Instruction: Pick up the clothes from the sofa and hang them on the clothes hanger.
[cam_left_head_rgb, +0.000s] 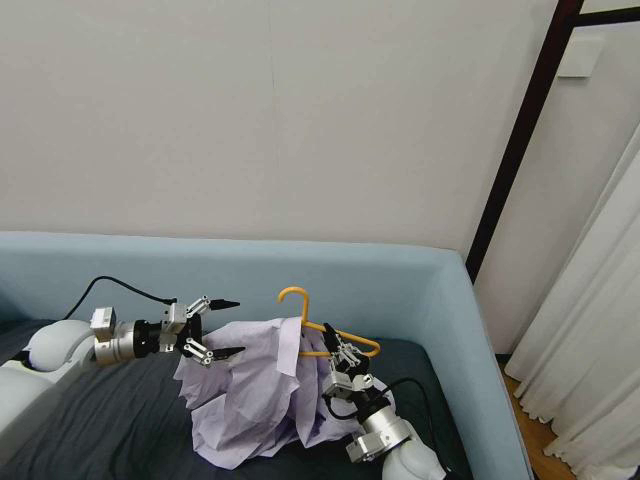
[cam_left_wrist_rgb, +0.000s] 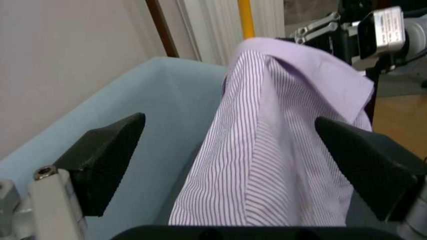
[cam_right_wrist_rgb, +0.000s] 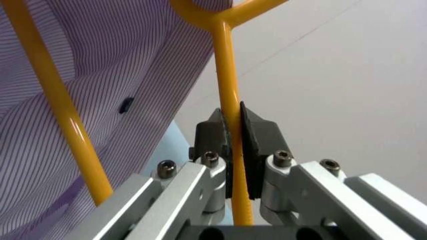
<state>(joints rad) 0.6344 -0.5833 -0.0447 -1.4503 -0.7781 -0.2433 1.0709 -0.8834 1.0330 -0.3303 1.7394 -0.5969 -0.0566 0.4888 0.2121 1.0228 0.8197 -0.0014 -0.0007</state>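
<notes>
Plain white wall (cam_left_head_rgb: 250, 120) fills the background, and below it you have the pale blue sofa (cam_left_head_rgb: 430, 285) with its dark seat (cam_left_head_rgb: 90, 420). A dark door frame (cam_left_head_rgb: 520, 140) and white curtains (cam_left_head_rgb: 590, 340) stand off to the right. You'll find the purple striped shirt (cam_left_head_rgb: 255, 395) near the middle of the seat, its upper part draped over the yellow hanger (cam_left_head_rgb: 292, 296) and its lower part heaped on the cushion. The collar is folded over the hanger just below the hook, while the hanger's right-hand arm pokes out bare. Your right gripper (cam_left_head_rgb: 345, 353) comes up from below at the shirt's right side. Its wrist camera shows the black pads (cam_right_wrist_rgb: 257, 135) pressed tight against a yellow bar of the hanger, holding it up off the seat. Your left gripper (cam_left_head_rgb: 236, 326) hovers at the shirt's left edge, near the top of the garment, with its fingers (cam_left_wrist_rgb: 107, 155) spread wide. The striped cloth sits ahead of the gap between them, and you cannot tell whether the lower fingertip touches the fabric.
</notes>
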